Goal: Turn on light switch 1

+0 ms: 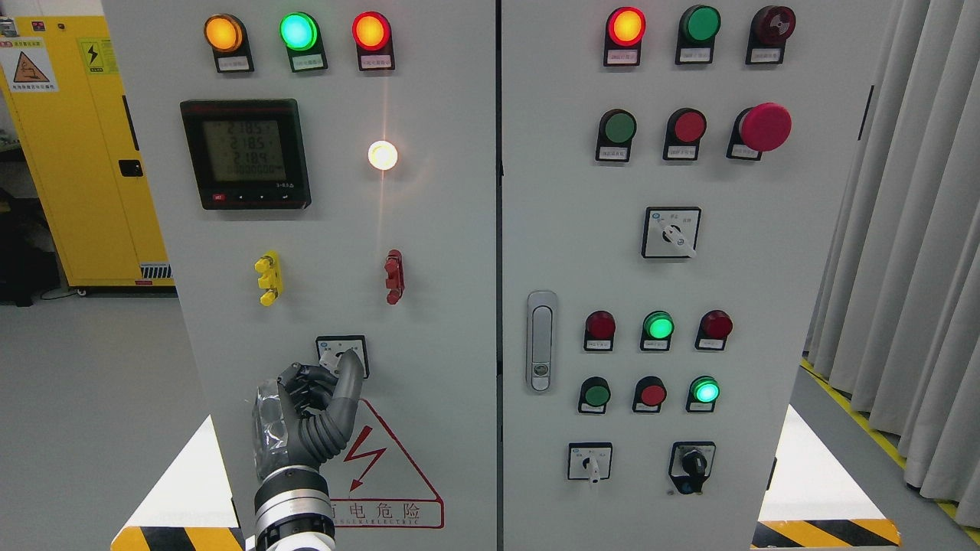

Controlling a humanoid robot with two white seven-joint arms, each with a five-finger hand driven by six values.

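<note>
The left hand (310, 405) pinches the switch (342, 356) on the left door with its fingers; next it likely needs to let go of it.

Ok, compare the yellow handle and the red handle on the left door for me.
The yellow handle sits left, below the digital meter; the red handle sits right, below the lit white lamp. They differ in colour, and the yellow handle looks slightly wider than the red handle. Both stand vertical at the same height, above the rotary switch that the left hand touches.
</note>
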